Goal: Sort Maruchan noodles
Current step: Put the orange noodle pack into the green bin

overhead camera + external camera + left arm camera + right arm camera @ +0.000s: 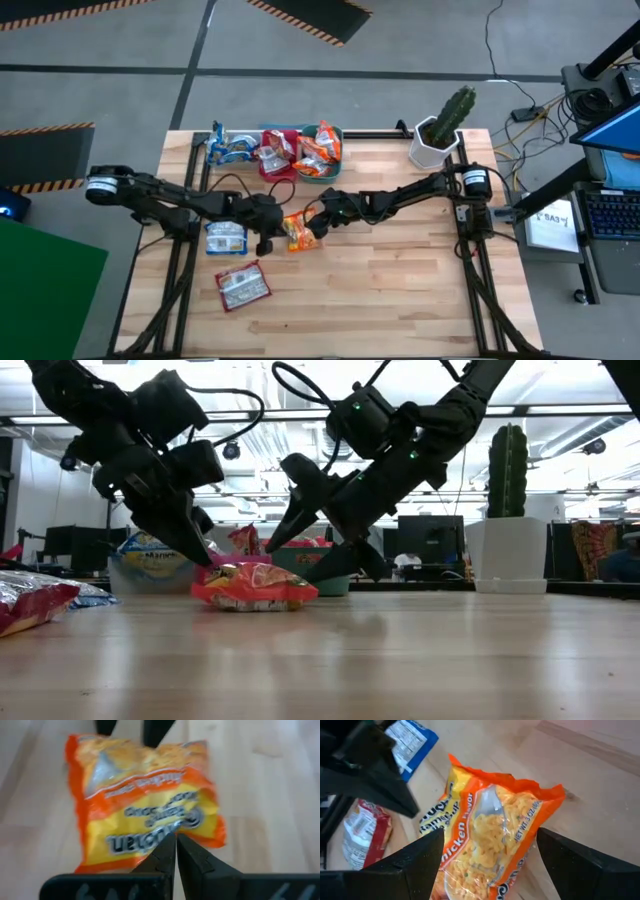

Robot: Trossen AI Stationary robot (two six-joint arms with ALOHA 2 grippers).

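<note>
At the bench's (400,290) middle an orange packet (298,231) lies flat on the wood, with both tools meeting over it. The left tool (268,240) is clenched, its fingers pressed together with nothing between them, the tips at the packet's edge; whether they touch it I cannot tell. The right tool (318,222) is released, its fingers (415,865) spread wide to either side of the packet's far end, not gripping it. Under the left arm a blue packet (225,237) lies on the bench, and a red packet (243,286) lies nearer the front edge, apart from the others. Along the back edge stand three bins: one holds blue packets (231,148), the next red packets (276,154), the third orange packets (320,148). A cactus (448,118) in a white pot stands at the back right corner.
</note>
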